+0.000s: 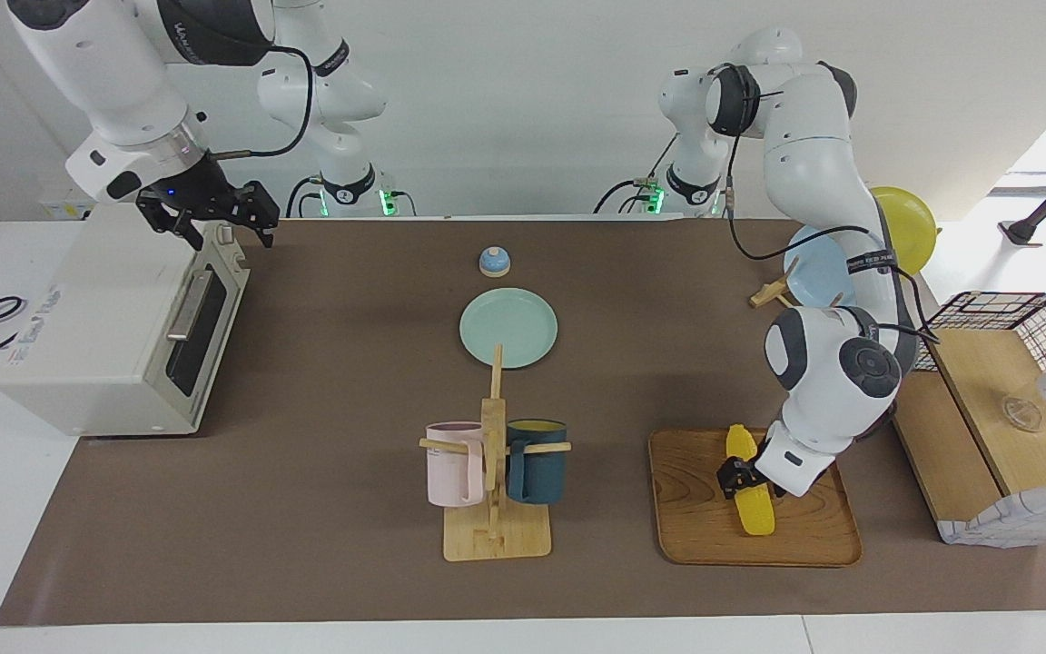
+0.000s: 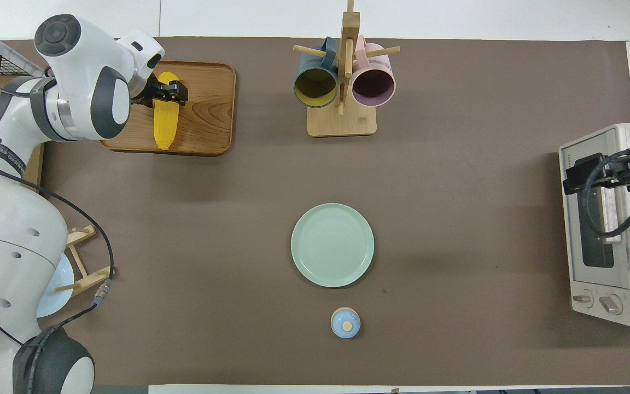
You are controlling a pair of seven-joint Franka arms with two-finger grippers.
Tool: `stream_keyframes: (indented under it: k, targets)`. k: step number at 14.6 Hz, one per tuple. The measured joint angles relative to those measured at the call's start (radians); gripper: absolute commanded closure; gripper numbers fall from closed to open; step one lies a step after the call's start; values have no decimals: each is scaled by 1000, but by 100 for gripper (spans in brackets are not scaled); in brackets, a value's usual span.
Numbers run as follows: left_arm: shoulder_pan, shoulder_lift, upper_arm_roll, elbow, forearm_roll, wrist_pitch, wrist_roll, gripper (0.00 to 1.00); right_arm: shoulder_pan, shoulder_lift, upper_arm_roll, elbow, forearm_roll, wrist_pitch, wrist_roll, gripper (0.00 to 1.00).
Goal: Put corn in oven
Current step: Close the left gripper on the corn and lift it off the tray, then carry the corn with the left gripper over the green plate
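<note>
The yellow corn (image 1: 753,509) (image 2: 162,128) lies on a wooden tray (image 1: 695,518) (image 2: 205,115) toward the left arm's end of the table. My left gripper (image 1: 741,477) (image 2: 168,92) is down on the tray, its black fingers closing across the cob near its middle. The corn still rests on the tray. The off-white oven (image 1: 96,336) (image 2: 621,306) stands at the right arm's end with its dark glass door closed. My right gripper (image 1: 223,222) (image 2: 594,175) hangs open over the oven's top edge by the door and holds nothing.
A green plate (image 1: 508,327) (image 2: 332,244) sits mid-table. A small blue bell (image 1: 494,262) (image 2: 345,323) lies nearer the robots. A wooden mug rack (image 1: 494,472) (image 2: 342,82) with two mugs stands beside the tray. A plate rack (image 1: 814,272) and a wooden box (image 1: 995,381) flank the left arm.
</note>
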Motion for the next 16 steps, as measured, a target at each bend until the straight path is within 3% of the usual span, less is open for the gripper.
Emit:
stream_keyframes:
  k: [8, 13, 16]
  targets:
    - [0, -30, 1, 32, -131, -35, -8, 100, 0, 0, 0, 0, 0, 0, 0, 0]
    - [-20, -176, 0, 17, -134, -208, -90, 100, 0, 0, 0, 0, 0, 0, 0, 0]
    - [-79, -321, 0, -109, -135, -259, -161, 100, 0, 0, 0, 0, 0, 0, 0, 0]
